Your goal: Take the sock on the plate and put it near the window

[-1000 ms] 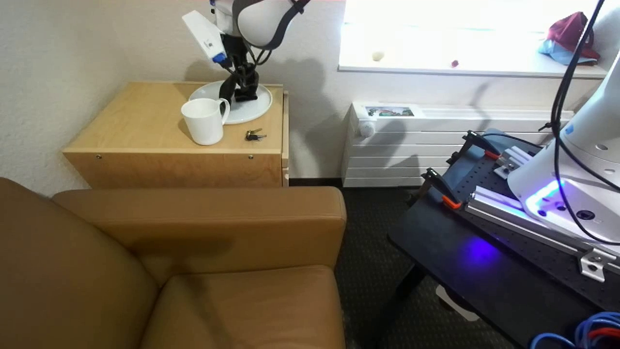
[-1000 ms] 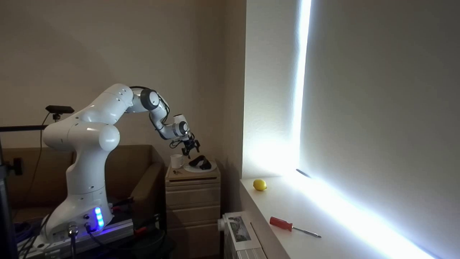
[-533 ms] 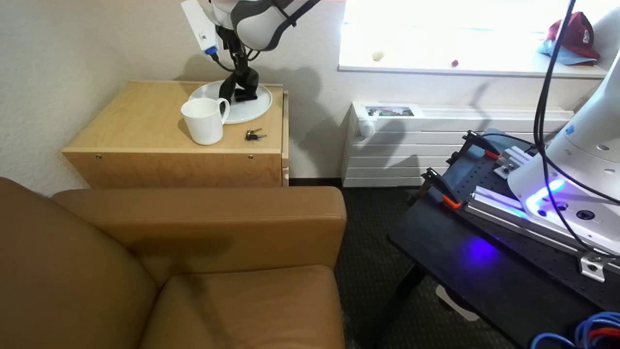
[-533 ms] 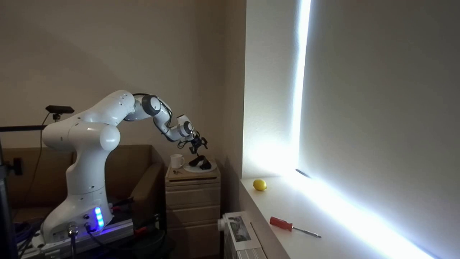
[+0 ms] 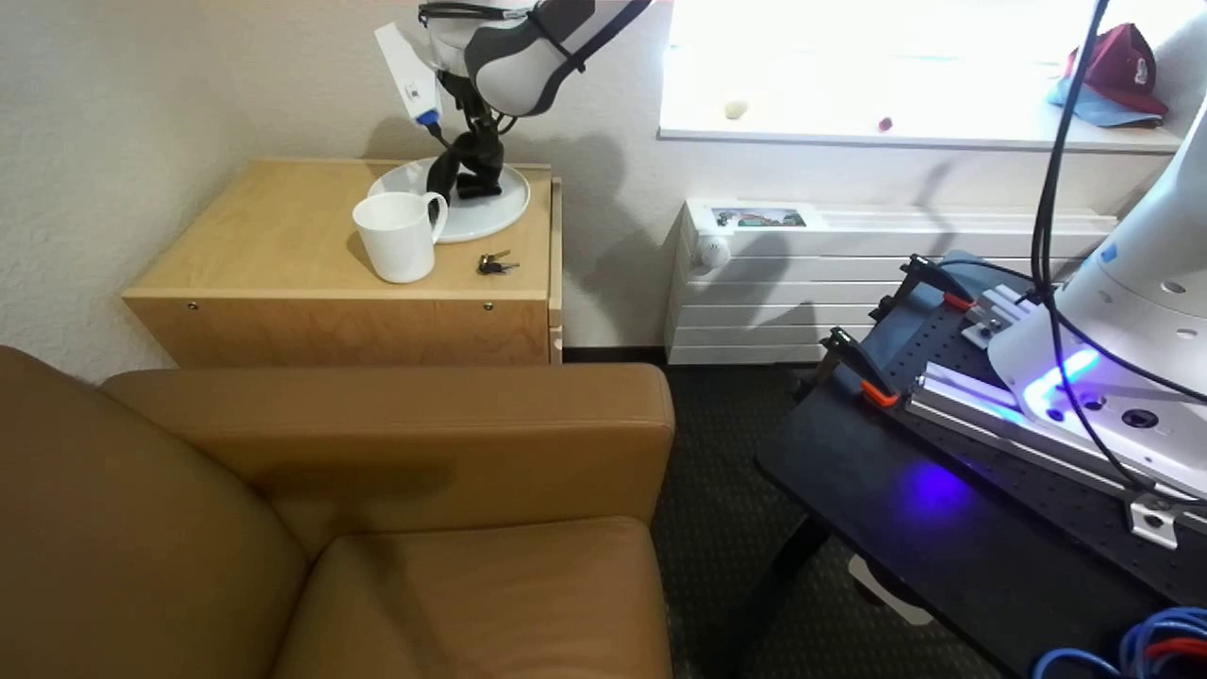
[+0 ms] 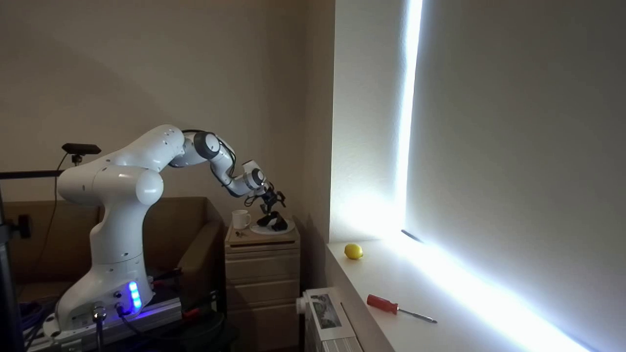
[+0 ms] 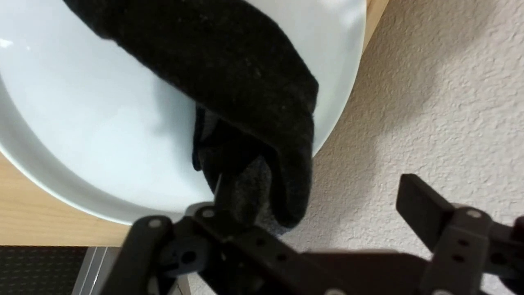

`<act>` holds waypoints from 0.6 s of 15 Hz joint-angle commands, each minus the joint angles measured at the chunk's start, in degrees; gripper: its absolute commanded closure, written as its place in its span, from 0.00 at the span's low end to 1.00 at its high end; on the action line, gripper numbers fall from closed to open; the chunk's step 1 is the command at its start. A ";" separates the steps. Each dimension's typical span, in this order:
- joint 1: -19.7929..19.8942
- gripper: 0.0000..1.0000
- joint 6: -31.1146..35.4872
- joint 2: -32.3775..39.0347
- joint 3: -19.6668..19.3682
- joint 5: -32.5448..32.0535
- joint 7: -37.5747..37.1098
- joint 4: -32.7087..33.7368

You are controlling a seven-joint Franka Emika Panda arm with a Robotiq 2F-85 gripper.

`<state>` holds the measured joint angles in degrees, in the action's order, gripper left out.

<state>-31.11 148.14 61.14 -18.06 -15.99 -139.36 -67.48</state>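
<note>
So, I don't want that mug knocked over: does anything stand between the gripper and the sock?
Nothing visible does. In the wrist view the open gripper overlaps the folded end of the sock, though contact is unclear. The mug stands beside the plate, not between them.

In an exterior view I look down from above the brown leather sofa (image 5: pixel 453 415), which fills the near left, facing the radiator (image 5: pixel 849 292) and windowsill (image 5: pixel 811 106). In an exterior view I sight almost level along that windowsill, a red-handled screwdriver (image 6: pixel 384 304) close to me, the drawer cabinet (image 6: pixel 262 281) well back past the robot arm (image 6: pixel 117 190). Both exterior views share the cabinet, white mug (image 6: pixel 240 219), radiator and arm. My wrist view points down from very near, gripper (image 7: pixel 315 191) along its bottom edge; the white plate (image 7: pixel 102 110), cropped there, shows in all three.
</note>
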 commanded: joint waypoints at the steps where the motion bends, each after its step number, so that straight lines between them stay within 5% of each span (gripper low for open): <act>1: 1.80 0.26 -0.37 -0.68 3.99 0.82 1.65 -0.41; 9: 3.06 0.84 1.55 -1.01 7.82 2.14 3.63 -1.74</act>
<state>-29.35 148.34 61.16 -11.47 -14.40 -137.48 -67.56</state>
